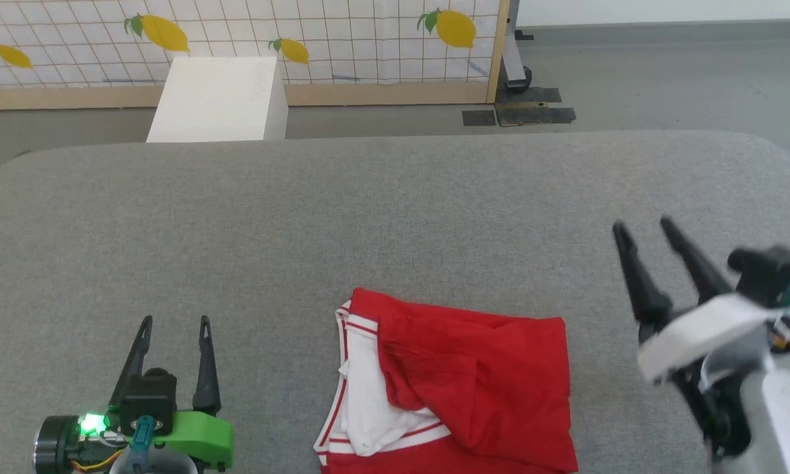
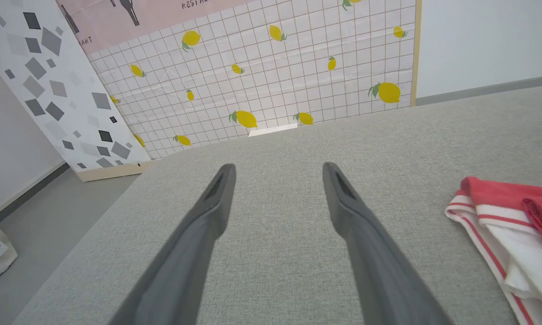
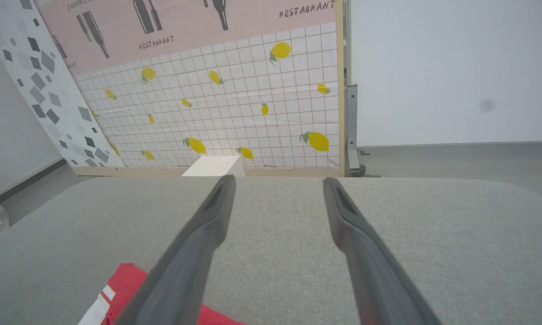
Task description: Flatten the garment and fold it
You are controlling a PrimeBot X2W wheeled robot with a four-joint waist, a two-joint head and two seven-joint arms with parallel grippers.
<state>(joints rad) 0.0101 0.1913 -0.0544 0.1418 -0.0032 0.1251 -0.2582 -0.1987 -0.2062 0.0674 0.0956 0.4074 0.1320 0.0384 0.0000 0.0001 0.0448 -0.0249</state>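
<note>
The garment (image 1: 474,388) lies folded into a compact red bundle on the grey table (image 1: 368,217), near its front edge, with a white sleeve and striped trim showing on its left side. My left gripper (image 1: 174,322) rests open at the lower left, well apart from the cloth. My right gripper (image 1: 642,227) hovers open to the right of the garment, holding nothing. In the left wrist view the garment (image 2: 515,212) lies at the right edge, beside my open left gripper (image 2: 278,169). A red corner of the garment (image 3: 126,282) shows at the lower left of the right wrist view.
A white box (image 1: 217,99) stands on the floor beyond the table's far edge. Behind it runs a lemon-patterned panel (image 1: 303,33) with a wooden frame. Bare grey table surface stretches beyond and on both sides of the garment.
</note>
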